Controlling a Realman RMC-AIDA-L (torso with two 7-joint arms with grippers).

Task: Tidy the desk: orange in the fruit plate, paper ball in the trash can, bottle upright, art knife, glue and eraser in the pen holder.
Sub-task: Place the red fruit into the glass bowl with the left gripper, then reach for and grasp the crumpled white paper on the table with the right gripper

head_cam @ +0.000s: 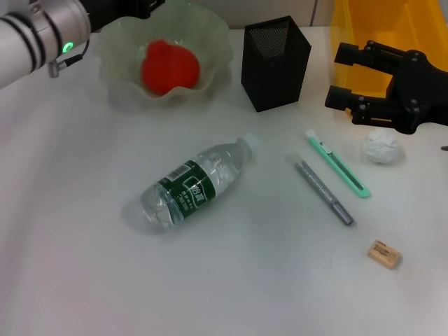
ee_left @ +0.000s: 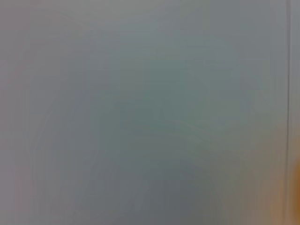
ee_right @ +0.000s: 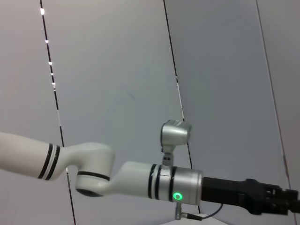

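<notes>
The orange lies in the pale green fruit plate at the back left. A clear bottle with a green label lies on its side mid-table. To its right are the grey glue stick, the green art knife and the tan eraser. The black mesh pen holder stands at the back. The white paper ball sits just below my right gripper, which hovers open and holds nothing. The yellow trash can is behind it. My left gripper is at the top edge behind the plate.
The table is white. The right wrist view shows my left arm against grey wall panels. The left wrist view shows only a blurred grey surface.
</notes>
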